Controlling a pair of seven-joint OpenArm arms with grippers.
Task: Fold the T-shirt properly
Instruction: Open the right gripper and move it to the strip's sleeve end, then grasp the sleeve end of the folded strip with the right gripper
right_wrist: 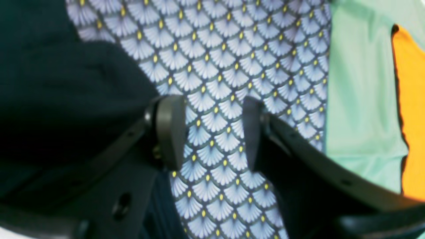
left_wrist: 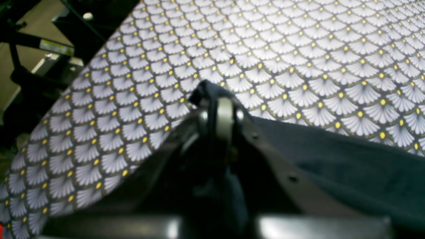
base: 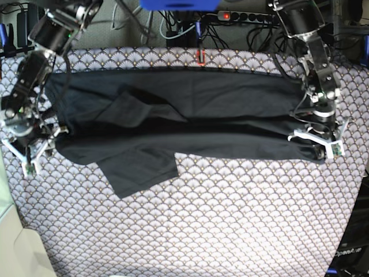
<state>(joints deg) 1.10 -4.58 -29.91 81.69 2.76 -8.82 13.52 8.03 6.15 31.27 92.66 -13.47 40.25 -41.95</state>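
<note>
The dark T-shirt [base: 190, 115] lies across the far half of the table in a long folded band, with one sleeve [base: 141, 170] sticking out toward the front. At its right end my left gripper [base: 320, 151] is shut on the T-shirt. In the left wrist view a pinched tuft of fabric [left_wrist: 206, 91] pokes past the closed left gripper [left_wrist: 220, 109], and more of the T-shirt [left_wrist: 332, 159] trails to the right. My right gripper [base: 29, 153] is at the shirt's left end. In the right wrist view the right gripper [right_wrist: 212, 132] is open with only patterned cloth between its fingers, and the T-shirt [right_wrist: 66, 93] lies just left of it.
A scallop-patterned white-and-brown cloth [base: 230, 219] covers the table. Cables and a power strip [base: 242, 17] run behind the far edge. Beyond the cloth's edge near my right gripper are a pale green surface [right_wrist: 362, 99] and an orange patch [right_wrist: 411, 109].
</note>
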